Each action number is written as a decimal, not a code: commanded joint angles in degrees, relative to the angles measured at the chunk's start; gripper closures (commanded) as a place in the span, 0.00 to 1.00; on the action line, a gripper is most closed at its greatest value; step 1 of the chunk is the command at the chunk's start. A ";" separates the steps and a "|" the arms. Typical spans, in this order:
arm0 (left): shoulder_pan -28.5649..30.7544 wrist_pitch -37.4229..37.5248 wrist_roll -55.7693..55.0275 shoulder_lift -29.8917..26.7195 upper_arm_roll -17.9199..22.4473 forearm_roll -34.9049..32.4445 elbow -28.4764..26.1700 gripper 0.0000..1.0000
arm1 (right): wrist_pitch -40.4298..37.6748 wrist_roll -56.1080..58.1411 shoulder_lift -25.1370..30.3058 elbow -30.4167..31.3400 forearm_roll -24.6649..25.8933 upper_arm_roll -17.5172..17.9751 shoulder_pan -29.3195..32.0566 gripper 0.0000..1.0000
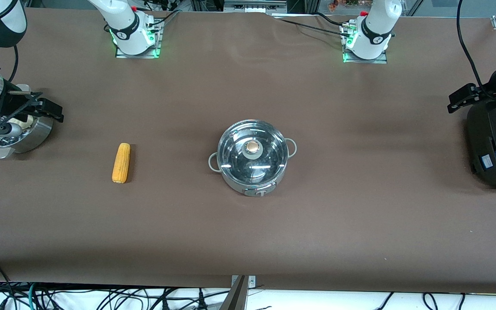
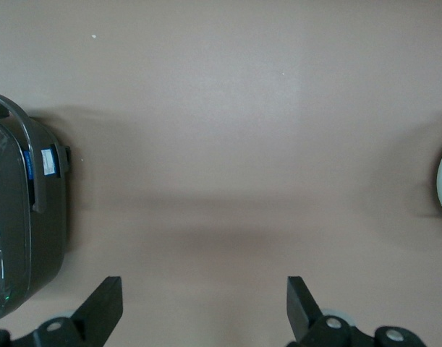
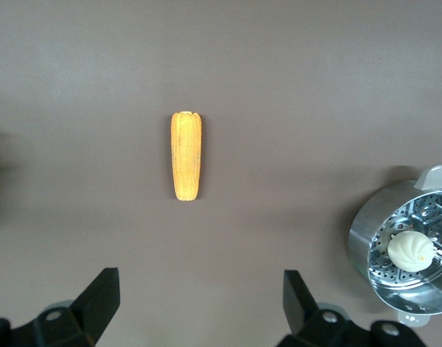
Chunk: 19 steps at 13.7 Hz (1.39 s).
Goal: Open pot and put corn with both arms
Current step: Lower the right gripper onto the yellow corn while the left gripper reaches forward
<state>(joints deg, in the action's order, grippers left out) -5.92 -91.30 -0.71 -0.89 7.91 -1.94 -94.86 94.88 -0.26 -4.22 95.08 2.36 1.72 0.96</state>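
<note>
The shiny steel pot stands at the middle of the table, its glass lid on it with the brass knob upward. The yellow-orange corn lies on the table toward the right arm's end, apart from the pot; it also shows in the right wrist view. My right gripper is open and empty, up over the steamer pot's edge. My left gripper is open and empty, up beside the black cooker.
A steel perforated steamer pot with a white bun stands at the right arm's end. A large black cooker stands at the left arm's end. Brown cloth covers the table.
</note>
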 commanded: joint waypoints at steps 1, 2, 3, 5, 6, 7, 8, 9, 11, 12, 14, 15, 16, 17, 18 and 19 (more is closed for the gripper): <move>0.56 -0.46 -0.35 -1.57 -0.62 0.27 -1.55 0.00 | -0.93 -0.70 -1.14 -1.13 0.10 0.48 -0.35 0.00; 0.56 -0.46 -0.35 -1.49 -0.62 0.27 -1.55 0.00 | -0.67 -0.79 -2.10 -1.13 -0.16 0.48 -0.52 0.00; 0.56 -0.46 -0.35 -1.57 -0.62 0.27 -1.55 0.00 | -0.49 -0.79 -4.11 -1.13 -0.25 0.48 -0.52 0.00; 0.56 -0.46 -0.35 -1.57 -0.62 0.27 -1.55 0.00 | -0.23 -0.26 -7.46 -1.13 -0.34 0.48 -0.52 0.00; 0.56 -0.20 -0.35 -1.49 -0.62 0.27 -1.47 0.00 | -0.05 -0.61 -7.81 -1.04 -0.51 0.48 -0.61 0.00; 0.56 -0.11 -0.35 -1.57 -0.62 0.27 -1.47 0.00 | 1.26 -0.70 -8.51 -0.60 -0.86 0.48 -0.79 0.00; 0.56 -0.11 -0.43 -1.49 -0.62 0.27 -1.29 0.00 | 3.53 -0.79 -9.65 -0.08 -0.86 0.48 -0.87 0.00; 0.47 -0.11 -0.61 -1.31 -0.62 0.27 -0.94 0.00 | 5.12 -0.88 -10.01 0.54 -0.86 0.48 -0.87 0.00; 0.29 -0.11 -1.22 -0.96 -0.70 0.18 -0.68 0.00 | 7.49 -0.88 -10.80 2.11 -0.95 0.48 -0.87 0.00; 0.20 -0.02 -1.05 0.26 -0.71 0.01 -0.76 0.00 | 10.64 -0.88 -11.42 3.95 -1.30 0.48 -0.79 0.00; -0.23 0.77 -0.96 1.85 -0.79 -0.70 0.02 0.00 | 20.12 -0.88 -12.73 9.48 -1.39 0.48 -0.79 0.00; -0.41 1.21 -0.96 1.94 -0.88 -0.70 0.11 0.00 | 23.65 -0.96 -12.83 12.03 -1.48 0.48 -0.87 0.00; -0.85 2.86 -0.79 2.38 -0.97 -0.70 0.20 0.00 | 26.29 -0.88 -13.52 13.71 -1.48 0.48 -0.87 0.00; -0.94 5.75 -0.78 2.73 -1.23 -0.70 0.46 0.00 | 28.67 -0.96 -15.01 14.68 -2.26 0.48 -0.79 0.00; -0.68 6.82 -0.35 2.47 -1.23 0.08 0.29 0.00 | 31.04 -0.97 -16.59 15.48 -3.40 0.48 -0.79 0.00; -0.59 6.84 -0.61 1.95 -1.23 1.31 0.12 0.00 | 33.94 -0.88 -17.65 16.88 -4.02 0.57 -0.79 0.00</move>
<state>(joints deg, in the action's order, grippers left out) -6.49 -86.18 -1.10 1.67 6.68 -1.80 -95.19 124.49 -0.51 -20.73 109.66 0.08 2.12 0.15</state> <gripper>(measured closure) 0.000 0.000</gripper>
